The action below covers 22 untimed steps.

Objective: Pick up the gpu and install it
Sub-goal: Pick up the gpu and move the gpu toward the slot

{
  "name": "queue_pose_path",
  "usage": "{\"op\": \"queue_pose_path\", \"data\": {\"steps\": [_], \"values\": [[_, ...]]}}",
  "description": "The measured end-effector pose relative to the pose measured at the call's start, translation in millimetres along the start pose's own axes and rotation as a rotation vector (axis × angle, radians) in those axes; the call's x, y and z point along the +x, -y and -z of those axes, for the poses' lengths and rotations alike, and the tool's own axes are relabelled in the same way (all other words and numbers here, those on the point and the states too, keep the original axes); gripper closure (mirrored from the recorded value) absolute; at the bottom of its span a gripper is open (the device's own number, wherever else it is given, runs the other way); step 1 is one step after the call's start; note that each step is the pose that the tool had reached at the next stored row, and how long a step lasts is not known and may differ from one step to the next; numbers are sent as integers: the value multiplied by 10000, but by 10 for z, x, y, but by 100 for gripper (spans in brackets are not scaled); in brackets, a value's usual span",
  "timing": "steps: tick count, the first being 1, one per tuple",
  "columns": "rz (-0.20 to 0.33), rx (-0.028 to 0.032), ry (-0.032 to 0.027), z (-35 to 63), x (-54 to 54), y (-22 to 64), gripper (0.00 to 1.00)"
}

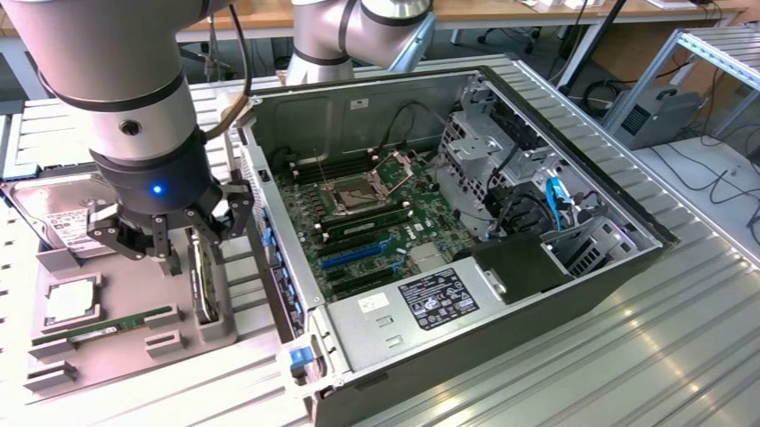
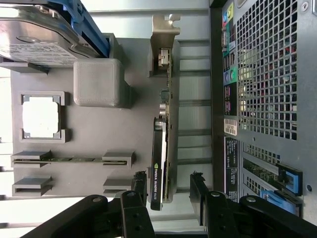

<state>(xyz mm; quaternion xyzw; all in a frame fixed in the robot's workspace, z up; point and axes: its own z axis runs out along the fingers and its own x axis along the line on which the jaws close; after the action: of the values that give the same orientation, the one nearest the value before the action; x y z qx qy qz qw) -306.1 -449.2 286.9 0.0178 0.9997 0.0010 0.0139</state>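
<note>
Exterior view: claw [image 1: 190, 253] hung partly open with nothing in it over the grey fixture tray [image 1: 119, 365] on the worktop [image 1: 665, 347], to the exterior view's left of the open PC case [image 1: 499, 294]. gpu [image 1: 209, 289] stood on edge in its tray slot right under the claw, on the side nearest the case. Hard drive [image 1: 53, 218], CPU [image 1: 71, 302] and RAM stick [image 1: 101, 327] sat in their own tray spots. Motherboard [image 1: 380, 222] expansion slots looked empty to us, so not installed.

Wrist view: gpu [image 2: 159, 144] ran edge-on away from the claw [image 2: 168, 188], silver bracket [image 2: 163, 29] at the far end. Fingers [image 2: 198, 193] straddled the card's near end, one very close, the other with a clear gap; we saw no squeeze.

Our read: pick-up step, pre-grasp. The grasp would need the pads square on the card's flat faces and a straight lift out of the slot, since a skewed pull could bind it
</note>
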Motion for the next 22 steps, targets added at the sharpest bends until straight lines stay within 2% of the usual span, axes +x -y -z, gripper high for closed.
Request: {"op": "queue_pose_path", "data": {"steps": [22], "values": [[0, 0, 0, -46, 1, 0, 52]]}}
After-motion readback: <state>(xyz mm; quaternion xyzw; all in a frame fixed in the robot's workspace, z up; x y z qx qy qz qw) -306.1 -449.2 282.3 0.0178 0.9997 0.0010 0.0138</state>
